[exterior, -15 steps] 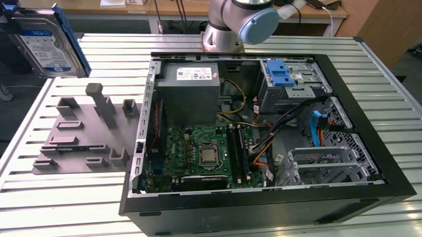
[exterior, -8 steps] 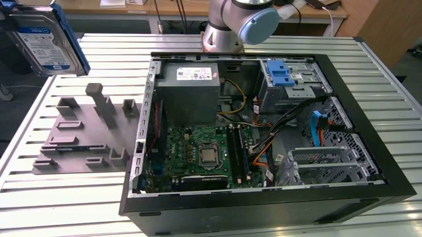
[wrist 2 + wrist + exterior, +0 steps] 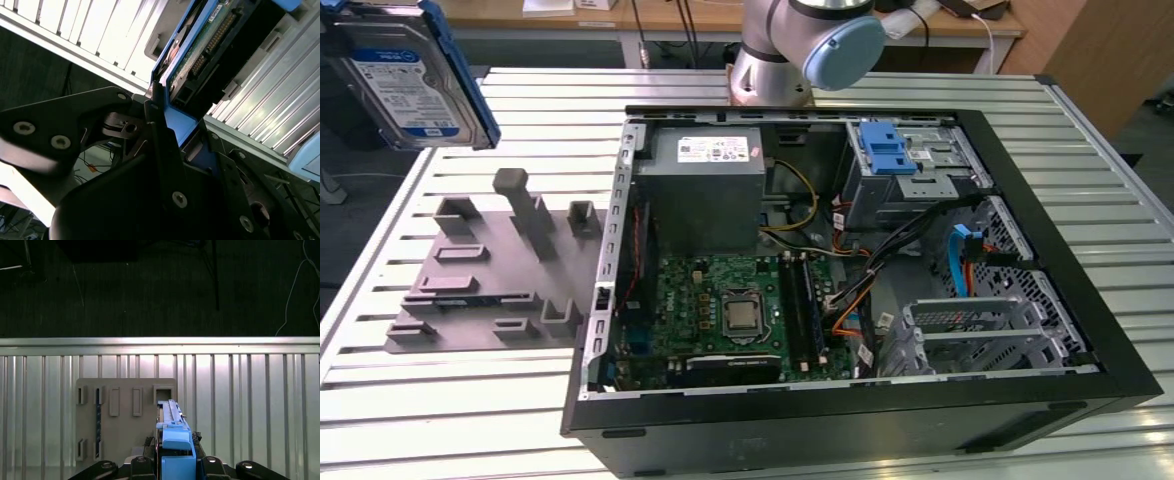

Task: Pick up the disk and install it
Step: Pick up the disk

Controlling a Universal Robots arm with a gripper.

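The disk (image 3: pixel 403 78), a silver hard drive with a blue-and-white label and a blue frame, hangs in the air at the exterior view's far left, high above the slatted table. Seen edge-on in the first wrist view, the disk (image 3: pixel 175 432) stands between the black fingers of my gripper (image 3: pixel 175 462), which is shut on it. In the second wrist view the disk (image 3: pixel 202 52) shows its green circuit board and blue frame, clamped in the gripper (image 3: pixel 165 117). The grey fixture plate (image 3: pixel 125 420) lies below it.
An open computer case (image 3: pixel 1067 300) lies on the slatted table (image 3: pixel 440 400), with a drive bay carrying a blue latch (image 3: pixel 891 150) at its far right corner. The grey fixture with upright pegs (image 3: pixel 494 270) sits left of the case. The arm's base (image 3: pixel 781 60) stands behind.
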